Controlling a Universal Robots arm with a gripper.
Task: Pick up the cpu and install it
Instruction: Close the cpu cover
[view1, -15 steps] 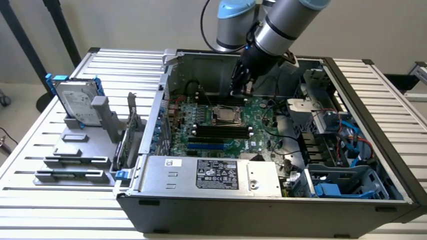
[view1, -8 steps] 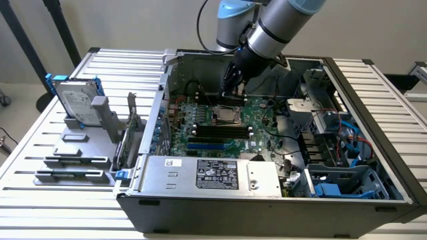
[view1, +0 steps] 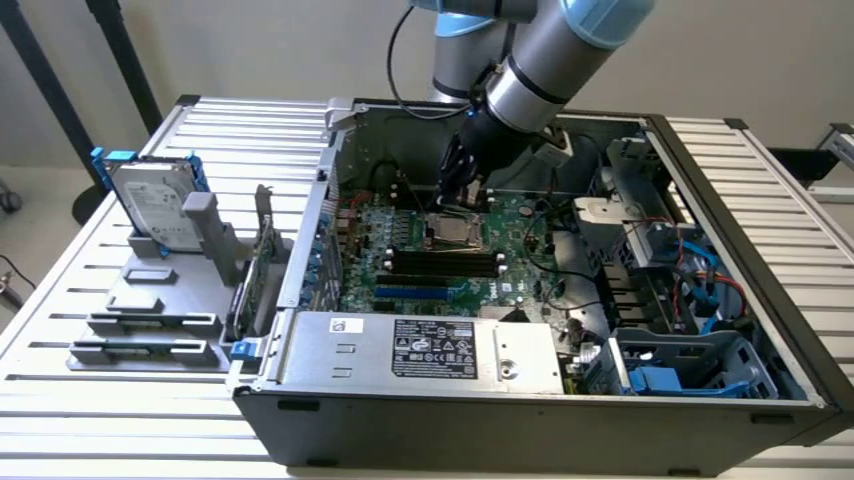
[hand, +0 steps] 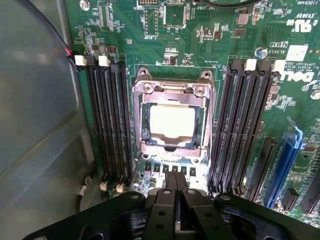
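A: Step? Where's the cpu (hand: 172, 125)?

B: It lies flat in the socket (hand: 174, 90) mid-motherboard (hand: 125, 30), with memory slots (hand: 107, 120) along both sides. It looks placed, so I'd call this the tail end of the install. I can't tell if the socket frame is latched.

A: Gripper?

B: The gripper (hand: 176, 177) hangs over the socket's edge with its fingers (hand: 167, 187) pressed together and nothing between them. It isn't touching the cpu.

A: What does the next move need?

B: My read is tight quarters. Any motion has to stay clear of the frame and slot latches and not nudge the chip.

A: Containers?

B: The open case (view1: 534, 420) holds the motherboard, with the power supply (view1: 427, 350) along its near wall. The drive bays (view1: 694, 350) sit at the corner on the exterior view's right. Outside on the table (view1: 80, 400), a grey rack (view1: 147, 300) holds the hard drive (view1: 150, 205) upright at the rack's far edge.
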